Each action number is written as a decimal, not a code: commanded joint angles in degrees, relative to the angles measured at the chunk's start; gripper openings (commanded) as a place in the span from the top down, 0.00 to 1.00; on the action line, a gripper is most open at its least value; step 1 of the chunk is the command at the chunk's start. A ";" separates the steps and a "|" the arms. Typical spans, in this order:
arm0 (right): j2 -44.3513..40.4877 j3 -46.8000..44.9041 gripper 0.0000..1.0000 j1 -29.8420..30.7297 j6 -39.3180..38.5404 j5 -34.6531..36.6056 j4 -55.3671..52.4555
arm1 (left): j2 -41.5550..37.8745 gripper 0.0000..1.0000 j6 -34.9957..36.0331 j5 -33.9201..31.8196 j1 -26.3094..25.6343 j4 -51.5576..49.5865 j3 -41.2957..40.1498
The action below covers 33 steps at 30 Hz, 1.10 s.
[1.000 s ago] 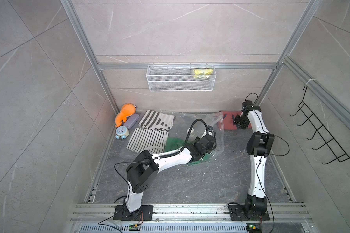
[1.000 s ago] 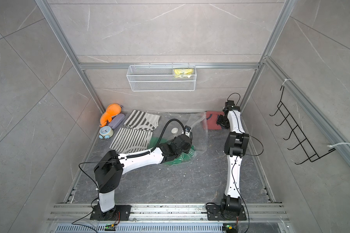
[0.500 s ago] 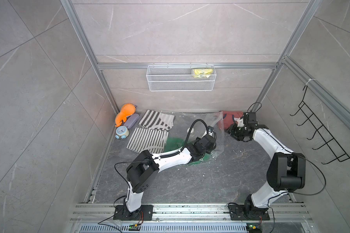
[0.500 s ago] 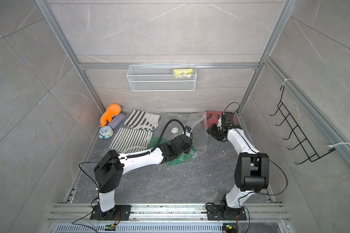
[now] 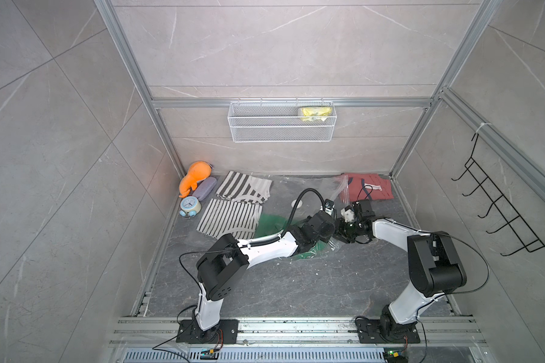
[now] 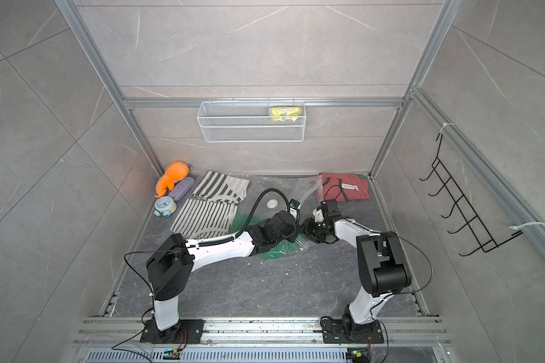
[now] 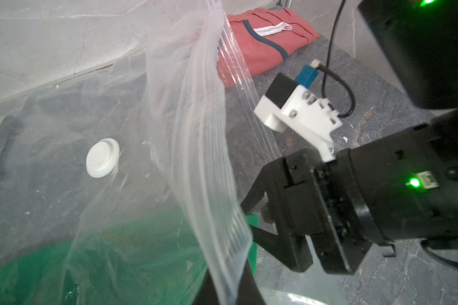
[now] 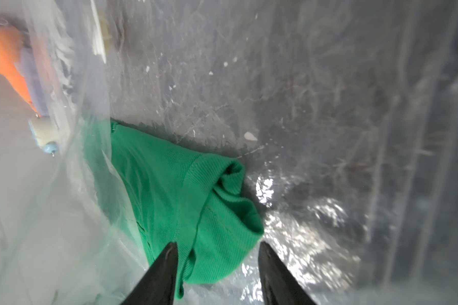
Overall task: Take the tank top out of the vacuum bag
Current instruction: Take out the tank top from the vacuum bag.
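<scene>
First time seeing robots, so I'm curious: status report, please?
Left claw shut on vacuum bag, edge lifted. Right claw open, straddling green tank top inside bag. Nothing between claw and cloth.

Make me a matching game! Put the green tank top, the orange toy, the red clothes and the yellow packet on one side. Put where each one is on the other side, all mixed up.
Things
1. tank top
2. orange toy
3. red clothes
4. yellow packet

Places
A. in the wire basket on the wall
B. next to the little clock
C. inside the vacuum bag
D. folded in the far corner on the right arm's side

Pairs: 1-C, 2-B, 3-D, 4-A
</scene>
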 commanded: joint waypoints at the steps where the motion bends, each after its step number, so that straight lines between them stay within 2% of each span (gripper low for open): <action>1: 1.90 -0.21 0.46 0.73 0.91 -0.74 0.24 | -0.73 1.00 1.03 0.87 -0.25 3.31 0.05; 7: 4.31 -0.25 0.43 1.79 0.91 -0.62 -0.44 | -0.45 1.00 1.34 1.04 -0.19 3.28 0.58; 17: 8.27 -0.12 0.43 6.34 7.28 -3.38 8.83 | -0.68 1.00 1.38 0.88 -0.29 3.61 0.05; 20: 8.58 -0.41 0.49 6.92 10.11 -3.65 12.38 | -0.64 1.00 1.47 0.65 -0.32 3.66 0.10; 21: 8.55 -0.58 0.54 7.04 11.01 -3.33 13.41 | -0.67 1.00 1.55 0.51 -0.32 3.67 0.07; 28: 8.95 -1.00 1.00 7.16 14.53 -2.11 18.48 | -0.76 1.00 0.85 -0.28 -0.30 4.01 -0.56; 33: 8.98 -0.33 1.00 7.20 14.72 -1.91 19.53 | -1.08 1.00 0.68 -0.76 -0.33 3.75 -0.85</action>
